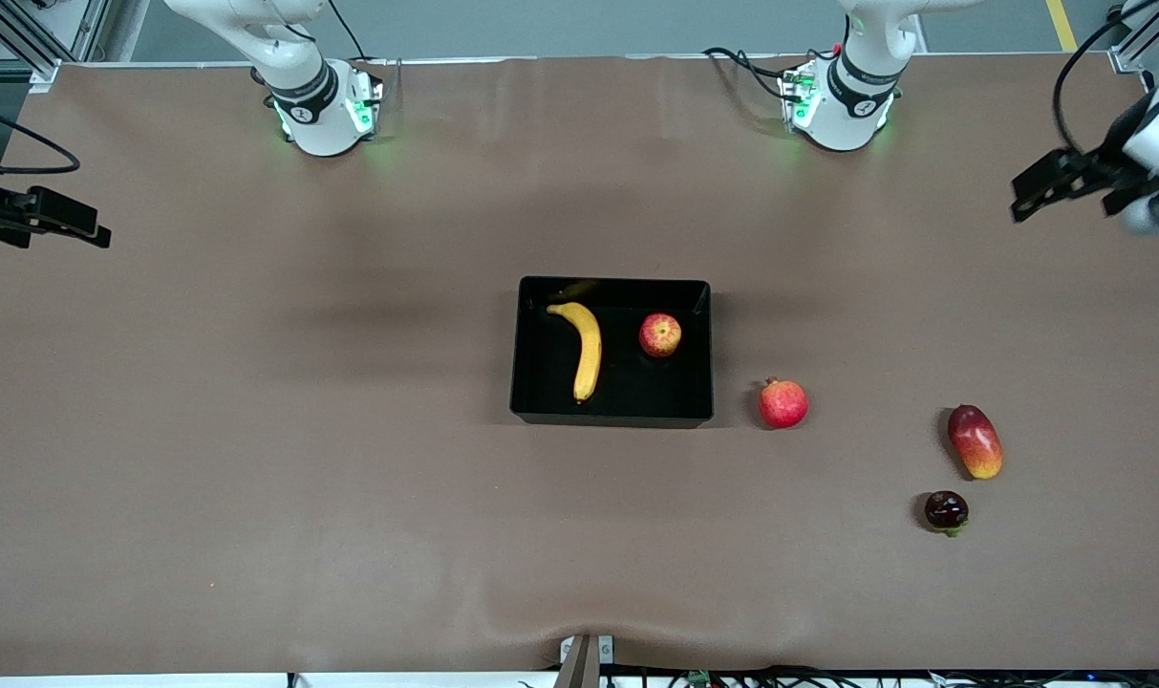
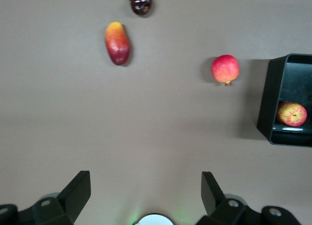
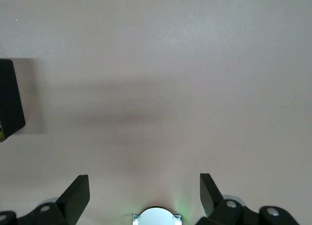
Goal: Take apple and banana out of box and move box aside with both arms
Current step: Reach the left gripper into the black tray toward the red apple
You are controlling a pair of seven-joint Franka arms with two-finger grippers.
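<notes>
Both fruits lie in the box at mid-desk, and both arms hang high at the desk's ends, empty-handed.

The desk is bare around the box except toward the left arm's end, where a pomegranate sits just beside it, with a mango and a dark fruit well apart. In the box, the banana runs lengthwise toward the front camera on the right arm's side; the apple sits on the left arm's side. The left gripper and right gripper hover wide open, each likely to take its nearer fruit.
</notes>
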